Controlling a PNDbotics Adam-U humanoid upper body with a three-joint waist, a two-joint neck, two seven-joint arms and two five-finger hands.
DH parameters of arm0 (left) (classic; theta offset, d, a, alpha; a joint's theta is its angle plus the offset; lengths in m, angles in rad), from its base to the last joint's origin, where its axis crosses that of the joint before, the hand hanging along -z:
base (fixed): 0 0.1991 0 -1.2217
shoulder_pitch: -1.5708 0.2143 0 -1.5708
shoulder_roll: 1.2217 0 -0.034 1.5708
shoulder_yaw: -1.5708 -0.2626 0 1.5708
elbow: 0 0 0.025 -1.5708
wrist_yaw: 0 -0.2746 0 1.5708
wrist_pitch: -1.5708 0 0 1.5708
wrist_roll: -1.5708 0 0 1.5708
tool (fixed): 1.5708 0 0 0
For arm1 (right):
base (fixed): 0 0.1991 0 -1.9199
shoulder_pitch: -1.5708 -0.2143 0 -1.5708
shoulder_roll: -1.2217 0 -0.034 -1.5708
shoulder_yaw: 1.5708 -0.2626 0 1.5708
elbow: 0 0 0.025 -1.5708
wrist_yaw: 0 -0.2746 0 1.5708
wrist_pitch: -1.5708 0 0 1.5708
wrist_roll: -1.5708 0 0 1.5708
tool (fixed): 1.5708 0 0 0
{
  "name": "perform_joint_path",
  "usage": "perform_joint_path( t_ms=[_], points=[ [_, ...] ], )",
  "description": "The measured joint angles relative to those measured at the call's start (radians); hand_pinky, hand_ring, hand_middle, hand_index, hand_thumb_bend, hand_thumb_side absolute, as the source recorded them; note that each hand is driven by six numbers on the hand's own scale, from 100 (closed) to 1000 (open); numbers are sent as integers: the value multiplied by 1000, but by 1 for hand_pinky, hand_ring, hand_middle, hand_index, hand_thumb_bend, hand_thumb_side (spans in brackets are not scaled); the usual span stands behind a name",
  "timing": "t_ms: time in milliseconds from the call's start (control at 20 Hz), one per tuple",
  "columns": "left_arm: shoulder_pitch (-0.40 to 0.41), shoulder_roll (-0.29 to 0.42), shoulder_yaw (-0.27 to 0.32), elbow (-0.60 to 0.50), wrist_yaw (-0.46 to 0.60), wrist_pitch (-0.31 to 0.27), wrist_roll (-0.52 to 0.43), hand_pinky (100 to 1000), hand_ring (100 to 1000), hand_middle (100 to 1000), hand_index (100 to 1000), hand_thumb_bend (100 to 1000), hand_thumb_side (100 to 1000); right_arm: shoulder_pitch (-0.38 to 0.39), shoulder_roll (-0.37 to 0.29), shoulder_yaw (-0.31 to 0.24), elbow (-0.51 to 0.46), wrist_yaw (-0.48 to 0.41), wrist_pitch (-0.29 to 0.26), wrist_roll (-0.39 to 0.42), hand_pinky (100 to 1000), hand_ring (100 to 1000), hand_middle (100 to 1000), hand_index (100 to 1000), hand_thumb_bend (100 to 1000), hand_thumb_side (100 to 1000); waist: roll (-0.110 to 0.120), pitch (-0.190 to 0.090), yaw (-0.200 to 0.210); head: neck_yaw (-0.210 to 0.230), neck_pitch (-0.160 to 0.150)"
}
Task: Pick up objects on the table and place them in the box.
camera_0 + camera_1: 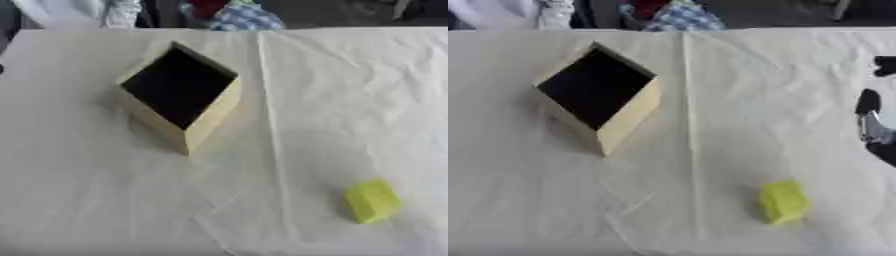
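A pale wooden box [210,117] with a dark inside stands on the table at the upper left, turned corner-on toward me, its opening facing up. A small yellow-green block [372,201] lies on the white cloth at the lower right, well apart from the box. My right hand [877,122] shows only in the right eye view as black and silver parts at the right edge, above and to the right of the block and not touching it. My left hand does not show.
A creased white cloth [332,100] covers the whole table. Behind the far edge [262,27] there are people's clothes and dark shapes. Bare cloth lies between the box and the block.
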Motion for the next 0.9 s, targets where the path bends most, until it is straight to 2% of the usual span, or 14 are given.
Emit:
perform_joint_path(
  t_ms=[900],
  points=[
    [0,0,0,0,0,0,0,722,837,878,665,100,698,4,0,0,0,1,3,7,688,690,599,806,100,706,0,-2,0,0,0]
  ],
)
